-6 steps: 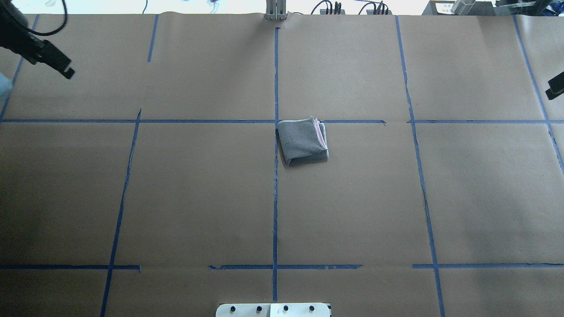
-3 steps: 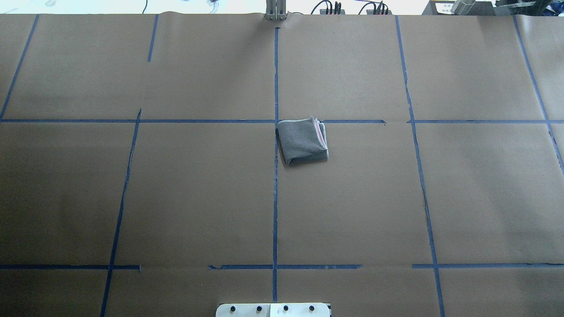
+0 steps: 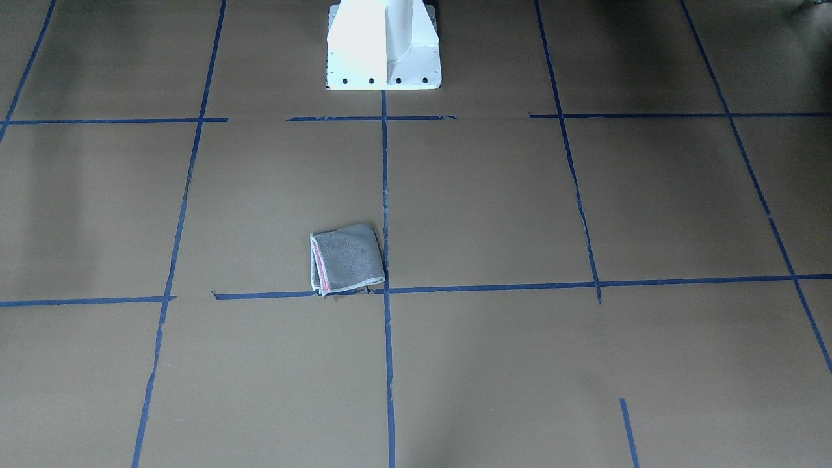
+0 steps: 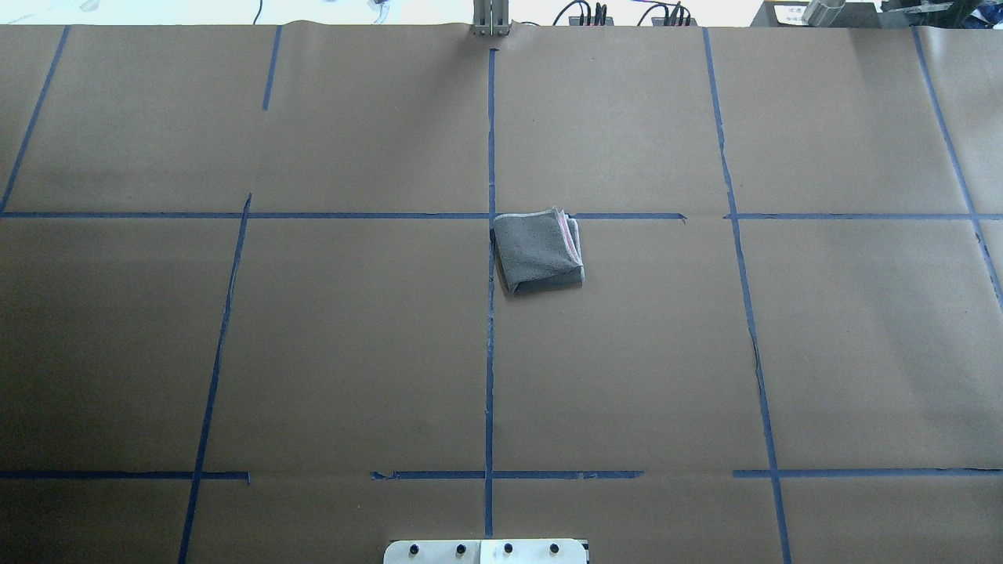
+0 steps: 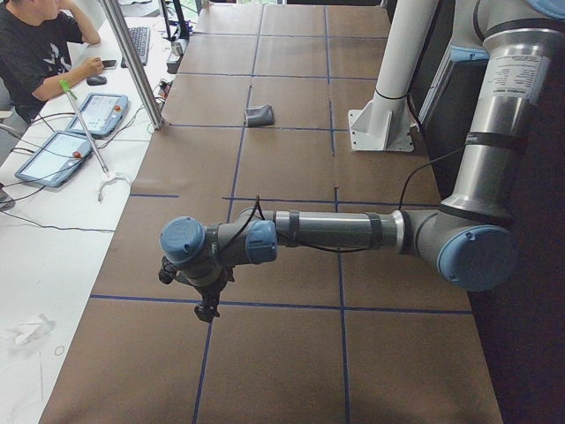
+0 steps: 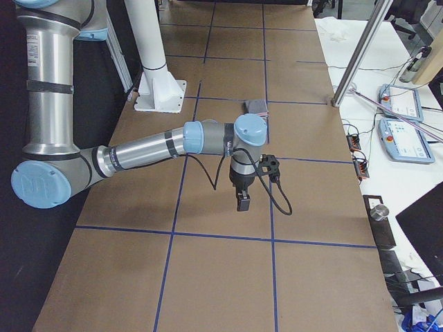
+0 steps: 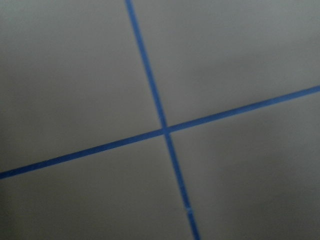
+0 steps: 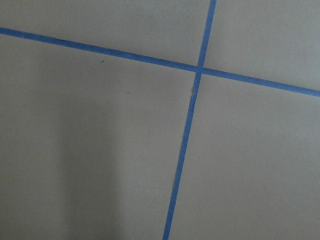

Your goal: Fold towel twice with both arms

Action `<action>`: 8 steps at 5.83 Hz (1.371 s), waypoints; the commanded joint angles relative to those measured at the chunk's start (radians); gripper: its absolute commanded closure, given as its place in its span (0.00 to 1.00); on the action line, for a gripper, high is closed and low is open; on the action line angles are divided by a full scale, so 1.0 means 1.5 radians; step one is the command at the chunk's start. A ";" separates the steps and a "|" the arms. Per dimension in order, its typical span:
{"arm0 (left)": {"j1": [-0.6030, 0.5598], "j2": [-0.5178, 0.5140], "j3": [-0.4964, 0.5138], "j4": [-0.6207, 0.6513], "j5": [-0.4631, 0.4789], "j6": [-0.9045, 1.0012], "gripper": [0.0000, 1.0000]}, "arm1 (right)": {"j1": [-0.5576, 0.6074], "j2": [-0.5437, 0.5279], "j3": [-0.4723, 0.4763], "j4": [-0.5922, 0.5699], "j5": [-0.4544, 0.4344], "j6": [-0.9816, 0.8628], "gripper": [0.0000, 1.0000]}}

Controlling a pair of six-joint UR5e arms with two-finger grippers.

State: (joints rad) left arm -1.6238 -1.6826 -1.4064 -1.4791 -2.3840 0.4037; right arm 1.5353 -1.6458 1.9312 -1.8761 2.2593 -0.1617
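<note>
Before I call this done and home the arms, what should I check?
1. Folded twice: ok, towel is a small grey square of stacked layers.
2. Edges aligned: not ok, a pink strip shows along one side.
3. Nothing gripping towel: ok, it lies alone.
4. Clearance, left gripper: ok, far from towel.
5. Clearance, right gripper: ok, far from towel.
6. Jaws open: cannot tell, only the side views show them.
</note>
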 commanded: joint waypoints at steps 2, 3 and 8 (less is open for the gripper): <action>-0.002 -0.003 -0.032 -0.065 0.056 -0.151 0.00 | 0.013 -0.003 0.004 0.001 0.000 -0.007 0.00; 0.024 -0.031 -0.039 -0.057 0.084 -0.190 0.00 | 0.013 0.002 0.003 0.001 0.000 -0.006 0.00; 0.073 -0.037 0.008 -0.027 0.097 -0.178 0.00 | 0.013 -0.007 0.002 0.000 0.003 -0.003 0.00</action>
State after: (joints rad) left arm -1.5163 -1.7468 -1.4054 -1.5206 -2.2365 0.1191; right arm 1.5548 -1.6495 1.9332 -1.8757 2.2607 -0.1672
